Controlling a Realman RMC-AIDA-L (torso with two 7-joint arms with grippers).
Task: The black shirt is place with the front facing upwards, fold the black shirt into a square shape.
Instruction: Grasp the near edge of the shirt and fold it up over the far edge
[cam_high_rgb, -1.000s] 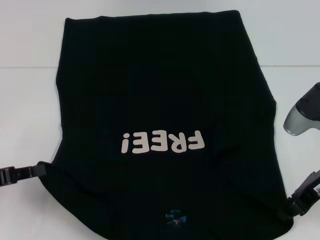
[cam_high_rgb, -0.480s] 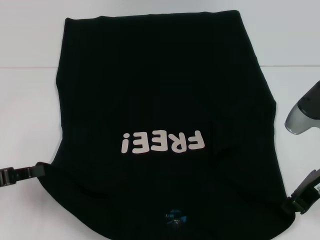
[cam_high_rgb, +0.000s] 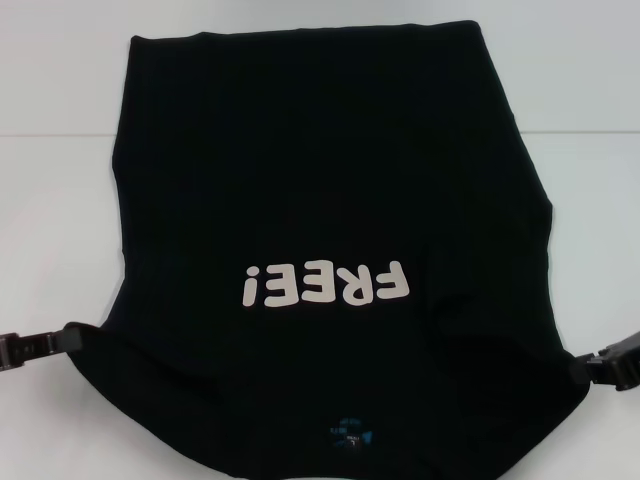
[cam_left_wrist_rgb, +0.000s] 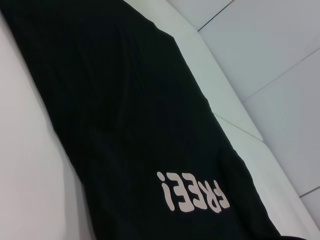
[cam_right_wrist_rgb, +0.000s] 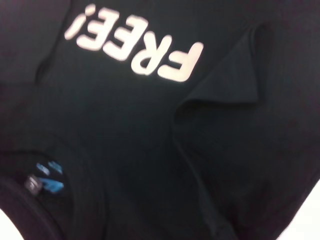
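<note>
The black shirt (cam_high_rgb: 320, 180) lies front up on the white table (cam_high_rgb: 55, 220), with the cream "FREE!" lettering (cam_high_rgb: 325, 285) and the blue neck label (cam_high_rgb: 350, 433) at the near end. My left gripper (cam_high_rgb: 62, 340) is shut on the shirt's near left corner. My right gripper (cam_high_rgb: 590, 370) is shut on its near right corner. Creases run inward from both corners. The left wrist view shows the shirt (cam_left_wrist_rgb: 125, 110) stretching away over the table. The right wrist view shows the shirt (cam_right_wrist_rgb: 150, 140) from close by, with a fold near the lettering and the label (cam_right_wrist_rgb: 47, 177).
Bare white table shows on both sides of the shirt and beyond its far hem (cam_high_rgb: 300, 32). Grey floor tiles (cam_left_wrist_rgb: 280, 45) show past the table's edge in the left wrist view.
My right gripper has moved up and shut on the shirt's near right corner, and the grey part of the right arm has left the view. The left gripper has pulled slightly outward.
</note>
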